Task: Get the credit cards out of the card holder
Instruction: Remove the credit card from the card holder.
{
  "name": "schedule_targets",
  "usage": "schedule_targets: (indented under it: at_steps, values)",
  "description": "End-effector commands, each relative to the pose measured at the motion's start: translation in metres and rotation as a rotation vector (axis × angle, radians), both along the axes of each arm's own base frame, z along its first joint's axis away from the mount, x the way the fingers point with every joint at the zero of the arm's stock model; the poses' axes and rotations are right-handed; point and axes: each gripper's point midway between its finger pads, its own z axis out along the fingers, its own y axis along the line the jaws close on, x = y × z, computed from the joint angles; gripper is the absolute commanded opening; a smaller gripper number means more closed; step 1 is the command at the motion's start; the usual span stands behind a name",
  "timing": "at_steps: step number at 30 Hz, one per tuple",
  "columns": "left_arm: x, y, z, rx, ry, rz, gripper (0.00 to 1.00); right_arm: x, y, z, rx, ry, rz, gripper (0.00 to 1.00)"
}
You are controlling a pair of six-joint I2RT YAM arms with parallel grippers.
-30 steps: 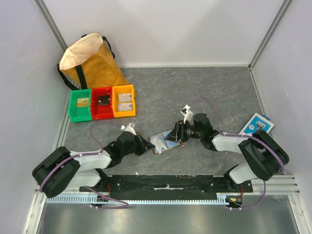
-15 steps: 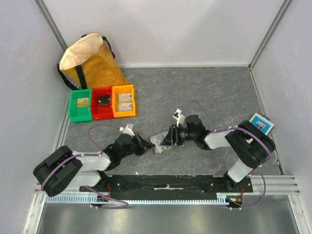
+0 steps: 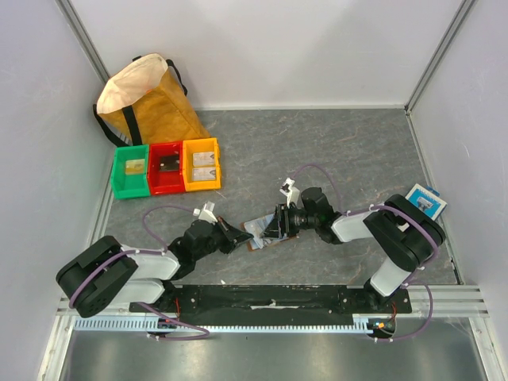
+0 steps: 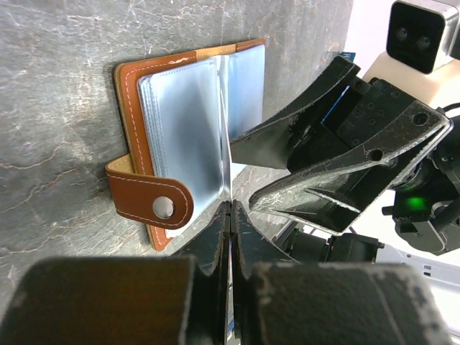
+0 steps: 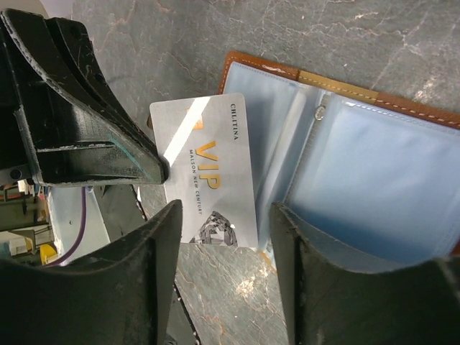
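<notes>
On the marbled table (image 3: 357,143) between white walls (image 3: 278,48), left gripper (image 4: 230,210) pinches a credit card (image 5: 205,172), right gripper (image 5: 226,210) spread.

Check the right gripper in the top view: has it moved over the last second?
Yes. The right gripper has shifted left, closer to the orange bin and farther over the card holder.
</notes>
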Motion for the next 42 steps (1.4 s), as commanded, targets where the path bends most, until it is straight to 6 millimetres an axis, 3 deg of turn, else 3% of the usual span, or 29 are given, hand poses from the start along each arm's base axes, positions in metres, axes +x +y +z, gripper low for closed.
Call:
schedule_targets:
  at_steps: [1,6,10,16,19,23,26,31,35,42]
  values:
    - [0.006,-0.004,0.001,0.012,0.018,0.013,0.02,0.003,0.009,0.007,0.024,-0.037,0.026,0.54]
    - [0.007,-0.004,-0.003,0.047,0.033,0.009,0.17,0.002,0.010,0.005,0.017,-0.039,0.031,0.40]
    - [0.009,-0.006,-0.004,0.067,0.032,0.001,0.29,0.002,0.010,0.004,0.005,-0.039,0.028,0.36]
    - [0.016,-0.011,-0.003,0.089,0.023,-0.007,0.30,0.003,0.009,0.004,0.000,-0.043,0.026,0.33]
    - [0.018,-0.013,-0.004,0.099,0.029,-0.014,0.26,0.003,0.009,0.004,0.000,-0.047,0.028,0.33]
    - [0.018,-0.015,-0.001,0.092,0.023,-0.018,0.03,0.003,0.009,0.007,0.003,-0.053,0.019,0.33]
    - [0.019,-0.011,0.005,0.082,0.004,0.004,0.02,0.007,0.007,0.021,0.019,-0.088,-0.012,0.35]
    - [0.025,0.004,0.028,0.049,-0.088,0.082,0.02,0.019,-0.002,0.055,0.039,-0.180,-0.109,0.55]
    - [0.028,0.011,0.062,-0.031,-0.194,0.121,0.02,0.023,-0.007,0.080,0.077,-0.212,-0.169,0.65]
    - [0.029,0.023,0.113,-0.169,-0.343,0.182,0.02,0.011,0.003,0.126,0.290,-0.205,-0.148,0.70]
